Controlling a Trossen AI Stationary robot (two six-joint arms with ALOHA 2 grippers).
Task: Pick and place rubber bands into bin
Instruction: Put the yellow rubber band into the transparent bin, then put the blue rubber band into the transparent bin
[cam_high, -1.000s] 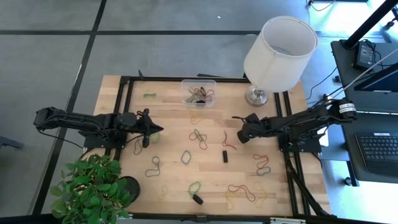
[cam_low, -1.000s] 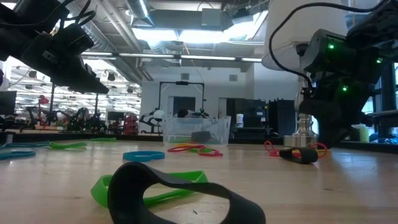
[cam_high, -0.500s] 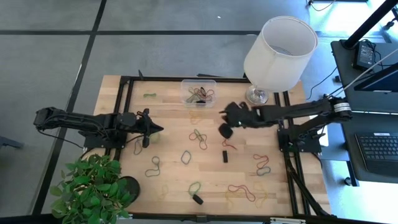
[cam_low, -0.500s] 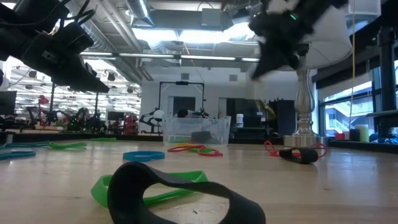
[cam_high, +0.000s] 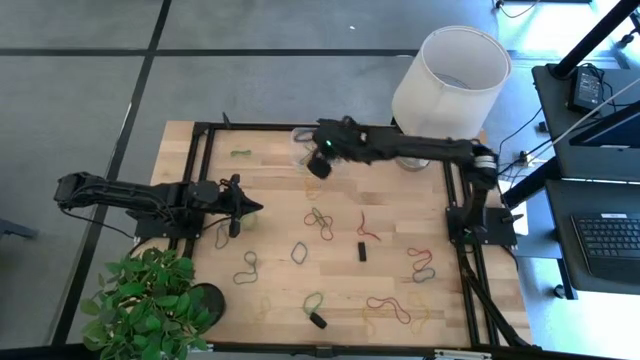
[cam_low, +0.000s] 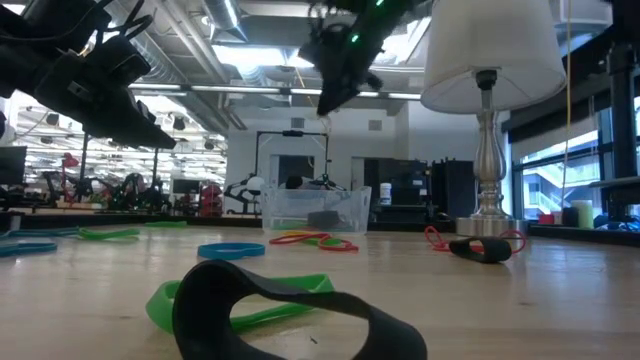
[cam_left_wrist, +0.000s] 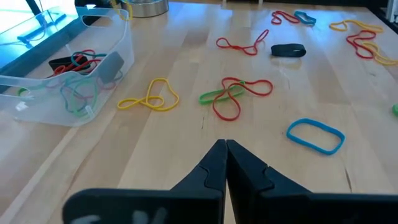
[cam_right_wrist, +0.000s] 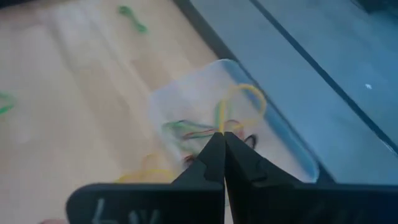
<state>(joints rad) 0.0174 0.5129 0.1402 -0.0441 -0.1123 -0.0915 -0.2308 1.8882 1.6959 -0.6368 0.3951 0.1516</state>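
Observation:
My right gripper (cam_high: 317, 163) hangs above the clear bin (cam_right_wrist: 186, 99), shut on a yellow rubber band (cam_right_wrist: 244, 93); the low view shows it high over the bin (cam_low: 315, 208). The bin holds several bands (cam_left_wrist: 78, 62). More rubber bands lie flat across the table: a red and green pair (cam_high: 320, 222), a red one (cam_high: 368, 228), a green one (cam_high: 241, 153). My left gripper (cam_high: 255, 208) waits shut at the table's left, above the wood, touching nothing (cam_left_wrist: 225, 146). My right gripper pinches the yellow band between its two fingertips at one end of the loop (cam_right_wrist: 221, 118). The fingers slant down from the table's right side. The rest of the loop sticks out beyond the fingertips, lifted clear, over the bin.
A white lampshade (cam_high: 450, 75) on a metal base (cam_low: 487, 210) stands at the far right, close to my right arm. Two small black pieces (cam_high: 362, 250) (cam_high: 318, 320) lie among the bands. A potted plant (cam_high: 145, 300) crowds the near left corner.
My right gripper has risen from the table's right middle and swung toward the far edge and the left, rolling as it went, until it came over the bin.

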